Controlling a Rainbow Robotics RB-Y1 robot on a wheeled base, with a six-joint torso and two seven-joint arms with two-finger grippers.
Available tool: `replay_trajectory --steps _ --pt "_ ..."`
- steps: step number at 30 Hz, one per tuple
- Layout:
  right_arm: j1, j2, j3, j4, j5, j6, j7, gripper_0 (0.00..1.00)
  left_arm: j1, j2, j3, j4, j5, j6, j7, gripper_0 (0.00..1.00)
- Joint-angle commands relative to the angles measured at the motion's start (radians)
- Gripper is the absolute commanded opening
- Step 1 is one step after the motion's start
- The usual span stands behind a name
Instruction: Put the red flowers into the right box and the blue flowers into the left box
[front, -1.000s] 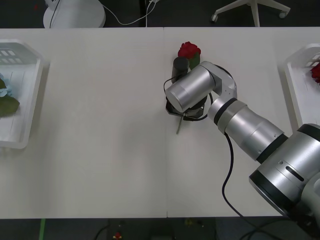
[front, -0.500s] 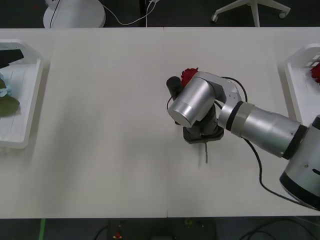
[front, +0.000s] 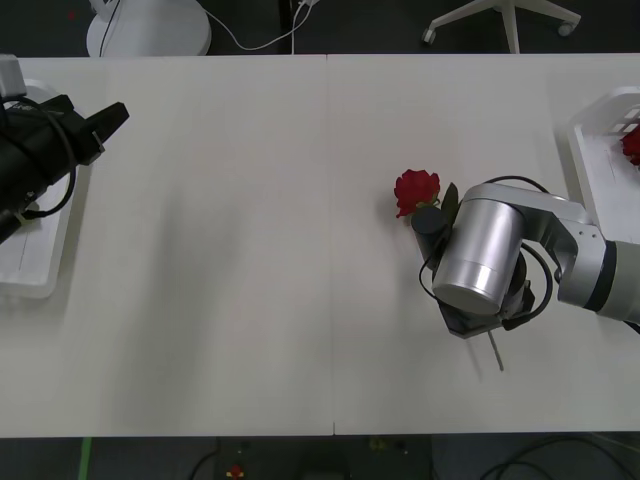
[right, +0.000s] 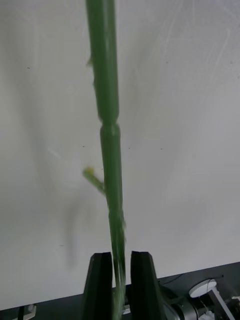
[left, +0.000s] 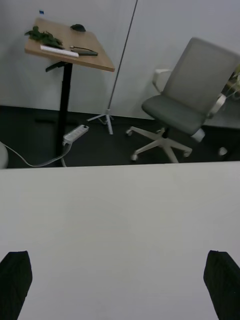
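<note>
One red rose (front: 416, 189) held by stem in right gripper (right: 120, 280), fingers clamped, clear of table (front: 250, 250) for carry toward right box (front: 600, 170). Left gripper (left: 120, 275) spread wide, empty, over left box (front: 45, 255).

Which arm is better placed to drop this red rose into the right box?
The right. The right gripper already has its fingers shut on the red rose's stem, and the right box is on its side. The left gripper is open over the left box, far across the table.
</note>
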Motion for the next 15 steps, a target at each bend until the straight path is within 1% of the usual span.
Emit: replay_trajectory --steps 1,2,3,4,7,9,11,12,14,15 --pt "0.022 -0.019 -0.02 -0.001 0.044 -0.023 0.018 0.6 -0.048 0.051 -0.058 -0.029 0.1 0.175 -0.402 1.0" --pt "0.022 -0.019 -0.02 0.005 0.048 -0.033 0.023 0.68 -0.048 0.052 -0.058 -0.034 0.13 0.237 -0.577 1.0" --pt "0.023 -0.019 -0.02 0.01 0.053 -0.045 0.03 0.74 -0.05 0.052 -0.058 -0.04 0.18 0.3 -0.765 1.0" --pt "0.023 -0.02 -0.02 0.01 0.054 -0.049 0.034 0.76 -0.051 0.052 -0.058 -0.041 0.208 0.327 -0.845 1.0" --pt "0.022 -0.031 -0.041 -0.01 0.054 -0.057 0.053 0.88 -0.065 0.072 -0.058 -0.071 0.452 0.499 -1.385 1.0" --pt "0.022 -0.035 -0.076 -0.032 0.045 -0.057 0.063 0.93 -0.076 0.086 -0.057 -0.08 0.588 0.554 -1.598 1.0" --pt "0.022 -0.035 -0.161 -0.049 0.007 -0.057 0.104 0.98 -0.1 0.089 -0.047 -0.08 0.805 0.637 -1.877 1.0" --pt "0.022 -0.035 -0.188 -0.049 -0.004 -0.056 0.115 0.98 -0.105 0.089 -0.044 -0.081 0.847 0.659 -1.939 1.0" --pt "0.02 -0.026 -0.288 -0.038 -0.041 -0.057 0.169 1.0 -0.117 0.081 -0.026 -0.084 1.012 0.749 -2.114 1.0" --pt "0.019 -0.022 -0.311 -0.032 -0.048 -0.057 0.182 1.0 -0.119 0.08 -0.02 -0.087 1.05 0.771 -2.152 1.0"
